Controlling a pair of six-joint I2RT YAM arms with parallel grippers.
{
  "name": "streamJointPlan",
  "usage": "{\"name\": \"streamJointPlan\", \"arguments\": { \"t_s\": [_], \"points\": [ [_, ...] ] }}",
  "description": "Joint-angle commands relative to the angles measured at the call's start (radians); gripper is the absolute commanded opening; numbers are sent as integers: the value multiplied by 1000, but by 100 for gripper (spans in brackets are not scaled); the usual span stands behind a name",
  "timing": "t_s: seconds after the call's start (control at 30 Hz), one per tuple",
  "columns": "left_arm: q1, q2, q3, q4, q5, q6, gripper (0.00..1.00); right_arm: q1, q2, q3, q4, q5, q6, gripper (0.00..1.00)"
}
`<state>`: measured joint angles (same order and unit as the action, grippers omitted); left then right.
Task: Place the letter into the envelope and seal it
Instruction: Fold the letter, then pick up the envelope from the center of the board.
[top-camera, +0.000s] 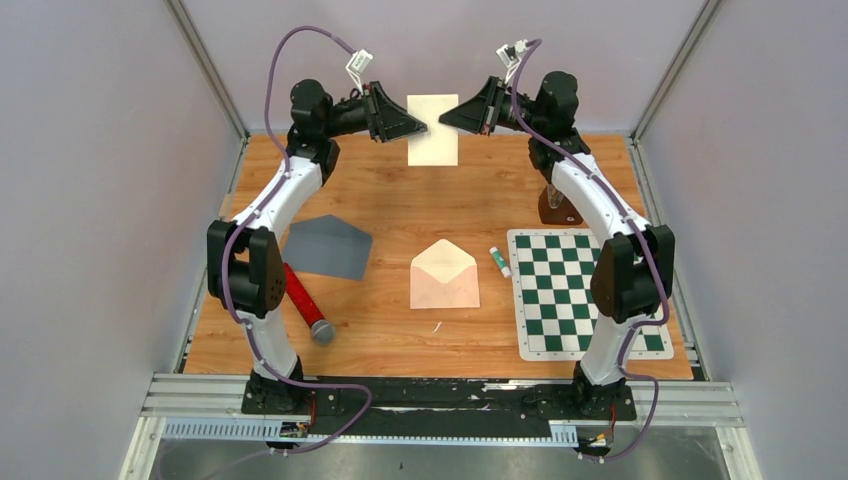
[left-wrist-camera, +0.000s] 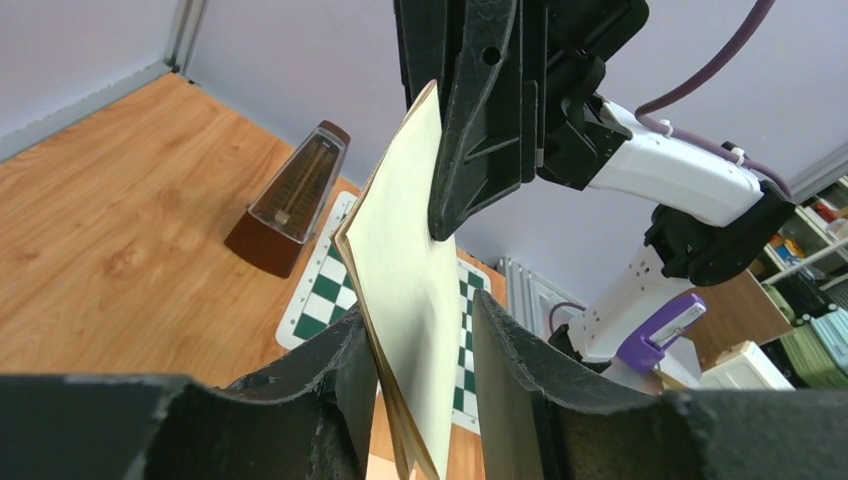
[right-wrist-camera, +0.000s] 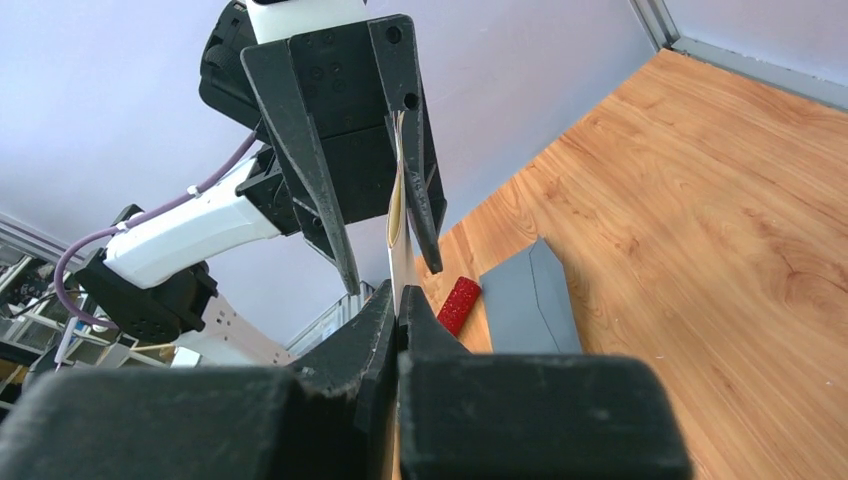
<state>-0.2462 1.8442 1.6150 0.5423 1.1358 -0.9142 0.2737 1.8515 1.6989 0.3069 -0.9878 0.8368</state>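
Observation:
A cream folded letter (top-camera: 432, 130) hangs upright in the air over the back of the table. My right gripper (top-camera: 442, 120) is shut on its right edge; in the right wrist view the jaws (right-wrist-camera: 397, 295) pinch the sheet (right-wrist-camera: 398, 215). My left gripper (top-camera: 425, 128) straddles the opposite edge with its jaws apart. In the left wrist view the letter (left-wrist-camera: 410, 270) stands between the fingers (left-wrist-camera: 420, 315), close to the left one. The pale pink envelope (top-camera: 444, 275) lies mid-table with its flap open, well below and in front of both grippers.
A grey envelope (top-camera: 328, 245) and a red glitter cylinder (top-camera: 305, 300) lie at the left. A glue stick (top-camera: 499, 261) rests beside a green chessboard mat (top-camera: 585, 290) at the right. A brown metronome (top-camera: 558, 205) stands behind the mat.

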Motion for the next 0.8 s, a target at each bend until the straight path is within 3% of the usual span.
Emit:
{"name": "streamJointPlan", "arguments": {
  "t_s": [0.0,0.43,0.53,0.63,0.77],
  "points": [
    [2,0,31,40,10,-28,44,2,1,36,39,31,14,0],
    [18,11,31,7,-3,-49,15,3,-2,24,36,32,-5,2],
    [23,7,26,-13,0,-36,1,3,6,24,25,10,-34,22],
    [44,-15,0,-75,-2,9,0,-2,12,13,-20,-68,-165,41],
    [116,-96,-57,-253,-17,138,0,-10,34,-22,-192,-113,-409,52]
  ]
}}
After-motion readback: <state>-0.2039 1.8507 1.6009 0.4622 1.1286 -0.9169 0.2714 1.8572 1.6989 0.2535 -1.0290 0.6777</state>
